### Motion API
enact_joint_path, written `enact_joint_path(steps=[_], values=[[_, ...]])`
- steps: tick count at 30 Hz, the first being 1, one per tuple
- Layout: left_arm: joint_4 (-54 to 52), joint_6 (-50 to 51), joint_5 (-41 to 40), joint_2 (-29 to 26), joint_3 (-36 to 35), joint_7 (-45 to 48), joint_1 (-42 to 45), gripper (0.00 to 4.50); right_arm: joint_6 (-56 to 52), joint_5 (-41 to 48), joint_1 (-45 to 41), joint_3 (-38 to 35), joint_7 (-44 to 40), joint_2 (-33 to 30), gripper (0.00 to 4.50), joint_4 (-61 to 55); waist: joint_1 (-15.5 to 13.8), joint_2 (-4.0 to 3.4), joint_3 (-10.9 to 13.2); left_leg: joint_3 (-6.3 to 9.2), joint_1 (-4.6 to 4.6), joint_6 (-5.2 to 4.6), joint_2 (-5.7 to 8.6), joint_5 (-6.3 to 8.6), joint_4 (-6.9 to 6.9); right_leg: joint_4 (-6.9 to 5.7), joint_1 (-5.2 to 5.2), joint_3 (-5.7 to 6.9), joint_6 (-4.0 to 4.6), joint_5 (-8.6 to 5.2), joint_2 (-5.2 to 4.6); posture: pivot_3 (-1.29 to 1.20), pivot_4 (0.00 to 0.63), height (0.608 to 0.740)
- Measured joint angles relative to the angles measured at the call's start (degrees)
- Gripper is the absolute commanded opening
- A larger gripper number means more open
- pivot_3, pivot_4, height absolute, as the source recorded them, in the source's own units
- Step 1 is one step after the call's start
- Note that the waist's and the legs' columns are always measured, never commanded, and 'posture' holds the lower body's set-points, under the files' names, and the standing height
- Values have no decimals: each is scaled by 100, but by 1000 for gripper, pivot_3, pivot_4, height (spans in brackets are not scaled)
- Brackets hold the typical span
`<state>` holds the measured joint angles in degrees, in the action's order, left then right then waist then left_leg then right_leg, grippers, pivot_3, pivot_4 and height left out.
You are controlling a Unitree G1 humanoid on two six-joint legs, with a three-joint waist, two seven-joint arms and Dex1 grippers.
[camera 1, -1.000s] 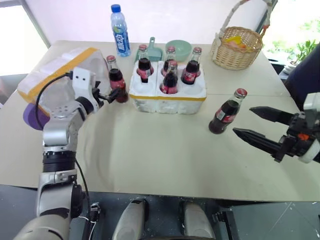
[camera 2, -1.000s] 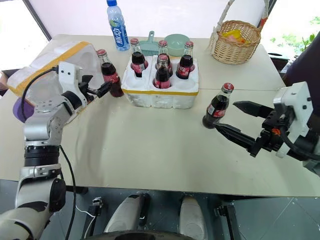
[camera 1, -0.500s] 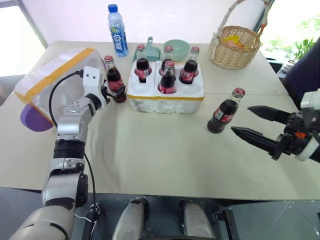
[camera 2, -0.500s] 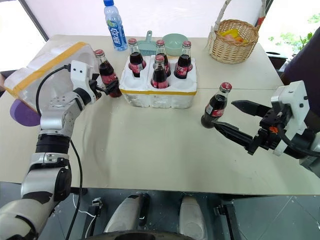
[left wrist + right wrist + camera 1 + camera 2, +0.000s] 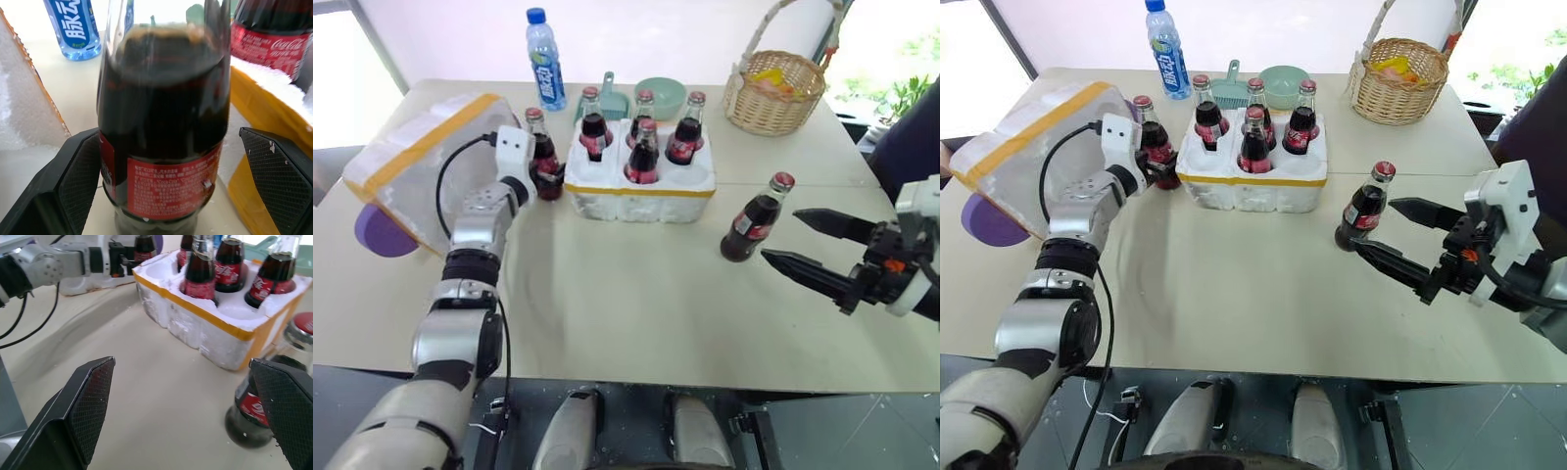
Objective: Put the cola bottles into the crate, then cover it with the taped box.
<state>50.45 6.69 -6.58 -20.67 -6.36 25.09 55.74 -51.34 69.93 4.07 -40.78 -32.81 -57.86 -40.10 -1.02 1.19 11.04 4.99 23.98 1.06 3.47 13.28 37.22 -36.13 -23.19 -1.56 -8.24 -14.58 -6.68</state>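
The low white crate (image 5: pixel 646 190) with a yellow tape band holds several cola bottles (image 5: pixel 643 154). One more cola bottle (image 5: pixel 541 157) stands on the table just left of the crate. My left gripper (image 5: pixel 548 178) is open around its lower body, with a finger (image 5: pixel 80 178) on each side. Another loose cola bottle (image 5: pixel 756 217) stands to the right. My right gripper (image 5: pixel 780 236) is open just right of it and holds nothing. The taped box (image 5: pixel 419 149) lies tilted at the far left.
A blue-capped water bottle (image 5: pixel 546 61), a green scoop (image 5: pixel 615 100) and a green bowl (image 5: pixel 662 96) stand behind the crate. A wicker basket (image 5: pixel 774 88) sits at the back right. Something purple (image 5: pixel 374 231) shows by the box's near end.
My left hand has moved mainly to the right, so the bottle now sits deeper between its open fingers. The right gripper and the bottles have stayed put.
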Motion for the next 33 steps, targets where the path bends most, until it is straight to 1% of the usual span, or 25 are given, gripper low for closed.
enact_joint_path(steps=[3, 5, 6, 9, 11, 14, 15, 17, 19, 22, 24, 27, 30, 33], values=[[287, -190, 58, 1, -7, -22, 64, 3784, -40, 188, 49, -57, -97, -61, 4500, -81, -2, 0, 0, 0, 0, 0, -1, 0, 1, 0, 0, 0, -1, 1, -2, 0, 150, 734], [348, -248, 59, -9, -13, -4, 64, 2892, -46, 241, 86, -96, -140, -84, 4500, -182, 1, 1, 0, 2, 0, 0, -2, 0, 0, -1, 0, 2, -1, 1, -2, 0, 150, 734], [348, -247, 59, -17, -11, 15, 64, 2822, -45, 241, 90, -99, -140, -90, 4500, -211, 3, 1, 0, 2, 0, 0, -2, 0, 0, -1, 0, 2, -1, 1, -2, 0, 150, 734], [317, -151, 27, -94, -12, 144, 63, 2826, -45, 234, 102, -100, -127, -125, 4500, -226, 21, 1, 0, 1, 1, 0, -2, 0, 0, -1, -1, 2, -1, 1, -2, 0, 150, 734], [68, 117, -54, -212, -13, 390, -28, 2826, -45, 232, 109, -100, -110, -125, 4500, -230, 27, 2, 1, 1, 2, 0, -5, 0, -2, -1, -5, 2, -1, 1, -1, 0, 150, 734], [-727, 822, -390, -540, -23, 1055, -381, 2826, -43, 231, 151, -105, -59, -125, 4500, -235, 63, 4, 2, -2, 14, 0, -13, 0, -5, -5, -24, 2, -1, 1, 1, 0, 150, 734], [-1206, 1196, -592, -743, -22, 1426, -564, 2826, -40, 232, 174, -110, -30, -123, 4500, -239, 78, 7, 4, -1, 26, 0, -16, 0, -5, -7, -35, 2, 0, 1, 3, 0, 150, 734], [-1760, 1682, -823, -1060, -21, 1850, -643, 2826, -34, 232, 225, -113, -3, -109, 4500, -245, 71, 11, 7, 3, 40, 2, -17, -2, -1, -10, -48, 3, 1, 1, 5, 0, 150, 734], [-2212, 1976, -970, -1346, -70, 2012, -589, 2826, -13, 228, 262, -114, 24, -75, 4500, -246, 62, 12, 7, 1, 39, 3, -16, -2, 1, -10, -46, 3, 1, 1, 3, 0, 150, 734], [-2432, 2365, -1132, -1468, -293, 1891, -136, 2826, 63, 226, 270, -110, 100, 2, 4500, -250, -3, 12, 7, 11, 38, 3, -12, -2, 12, -6, -31, 11, 1, 2, 3, 0, 150, 734], [-2443, 2527, -1270, -1401, -432, 1787, 138, 2826, 91, 223, 273, -102, 150, 33, 4500, -251, -12, 12, 7, 12, 37, 3, -8, -2, 15, -2, -23, 11, -2, 3, 0, 0, 150, 734], [-2443, 2632, -1391, -1009, -446, 1665, 390, 2826, 154, 167, 270, -24, 226, 59, 4500, -255, -35, 12, 7, 12, 37, 3, -6, -2, 19, -3, -22, 11, -5, 4, 0, 0, 150, 734], [-2430, 2639, -1408, -601, -316, 1609, 436, 2826, 181, 111, 261, 1, 324, 79, 4500, -254, -6, 12, 7, 12, 37, 3, -6, -2, 16, -6, -26, 11, -5, 4, 0, 0, 150, 734], [-2309, 2550, -1346, -325, -82, 1596, 436, 2826, 202, 101, 258, 11, 384, 122, 4500, -253, 51, 13, 7, 5, 36, 2, -1, -2, 12, -6, -32, 10, -5, 5, 1, 0, 150, 734]])
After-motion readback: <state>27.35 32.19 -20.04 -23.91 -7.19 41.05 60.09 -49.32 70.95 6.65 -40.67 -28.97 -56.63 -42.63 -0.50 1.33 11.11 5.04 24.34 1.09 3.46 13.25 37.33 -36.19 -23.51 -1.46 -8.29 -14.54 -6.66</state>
